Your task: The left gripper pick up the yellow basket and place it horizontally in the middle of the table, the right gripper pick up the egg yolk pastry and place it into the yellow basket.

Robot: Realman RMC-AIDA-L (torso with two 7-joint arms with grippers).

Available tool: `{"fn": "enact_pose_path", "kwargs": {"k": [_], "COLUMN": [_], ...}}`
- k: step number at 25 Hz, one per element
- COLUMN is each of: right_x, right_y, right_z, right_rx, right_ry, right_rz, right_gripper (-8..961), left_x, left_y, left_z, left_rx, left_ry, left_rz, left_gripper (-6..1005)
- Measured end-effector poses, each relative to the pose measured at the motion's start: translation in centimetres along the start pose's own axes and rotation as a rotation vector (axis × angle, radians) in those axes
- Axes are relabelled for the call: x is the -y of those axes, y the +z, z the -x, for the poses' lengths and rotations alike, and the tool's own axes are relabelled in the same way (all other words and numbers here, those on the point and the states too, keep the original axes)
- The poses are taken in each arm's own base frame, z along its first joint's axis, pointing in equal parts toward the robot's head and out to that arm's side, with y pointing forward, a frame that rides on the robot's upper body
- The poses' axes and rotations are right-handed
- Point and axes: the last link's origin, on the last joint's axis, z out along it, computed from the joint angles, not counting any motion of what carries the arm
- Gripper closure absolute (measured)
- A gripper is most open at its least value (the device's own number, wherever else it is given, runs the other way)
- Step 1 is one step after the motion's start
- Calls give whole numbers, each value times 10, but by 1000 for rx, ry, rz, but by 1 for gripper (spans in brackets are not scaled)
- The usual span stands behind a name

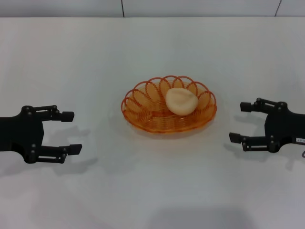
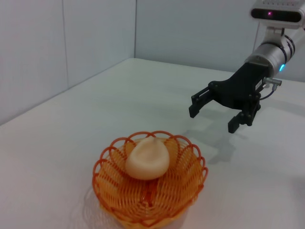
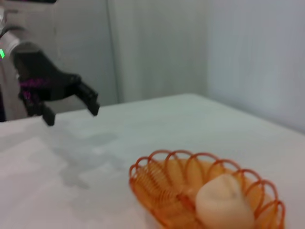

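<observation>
- Arms run off the frame edges in the head view, so only the claws and a short stretch behind each show.
- Wall panels line the far edge of the table (image 1: 152, 191).
- Yellow basket (image 1: 143, 114) sits mid-table, between the claws; the egg yolk pastry (image 1: 181, 101) lies inside, toward its right.
- Left gripper (image 1: 70, 132) hovers well left of the basket, fingers spread wide, holding nothing.
- Right gripper (image 1: 240, 122) hovers right of it, likewise wide apart and empty.
</observation>
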Motion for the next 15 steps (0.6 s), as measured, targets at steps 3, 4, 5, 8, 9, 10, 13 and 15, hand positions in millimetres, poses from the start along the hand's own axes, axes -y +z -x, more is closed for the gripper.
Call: {"fn": "enact_pose_path", "kwargs": {"k": [3,4,5,8,9,10,13,15], "right_x": [0,0,0,0,0,0,1,2], "right_y": [4,5,5,6,6,6,6,6], "right_z": [1,1,1,1,1,1,2,3], "right_rx": [-36,-46,-51,-59,-59,-59,-60,-61], "right_ry": [8,12,14,16,16,16,16,11], "right_rz": [31,40,44,50,50,50,50,51], "right_gripper": [68,68,68,68,68,68,68,68], "left_x": [1,1,1,2,2,2,1,1], "left_y": [1,1,2,2,3,4,5,5], "left_z": [-1,-1,-2,-3,-3,-3,-4,-4], "left_rx": [12,14,16,17,18,18,19,19], "left_ry": [2,3,5,9,9,10,10,9], "left_rz": [9,12,14,17,20,24,32,33], "left_gripper": [181,181,181,181,181,181,181,181]}}
